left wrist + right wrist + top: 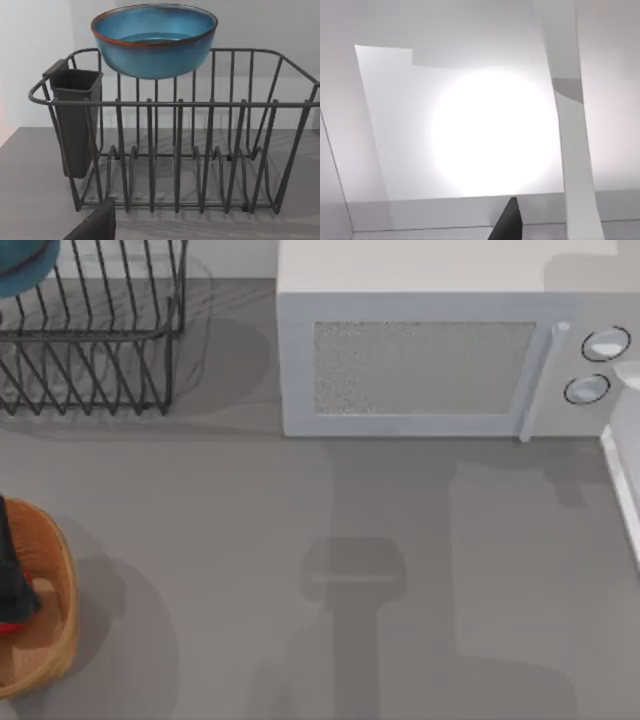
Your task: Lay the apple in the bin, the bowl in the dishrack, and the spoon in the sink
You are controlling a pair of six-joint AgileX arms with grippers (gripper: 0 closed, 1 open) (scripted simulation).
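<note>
1. Bowl (154, 40): glazed teal-blue, deep and round, with a thin reddish-brown rim. In the left wrist view it sits upright at the top of the dishrack (175, 150), above the wire prongs, toward the end with the dark utensil cup (75, 122).
2. In the top view I see a sliver of the bowl (25, 265) at the far left corner, over the dishrack (95, 330).
3. Left gripper: one dark finger (95, 225) shows in the left wrist view, apart from the rack and well below the bowl. I cannot tell whether it is released or clenched.
4. Bin (55, 560): tan-orange round basket at the table's left edge, near side. A dark shape stands over its inside, with a small red patch, the apple (10, 625), at its lower end. I cannot tell if the apple is resting in the bin or is being held.
5. Right gripper: one dark tip (507, 220) against a pale white surface with a bright glare spot. State cannot be told.
6. A white microwave (430, 360) stands at the table's far side, right of the dishrack.
</note>
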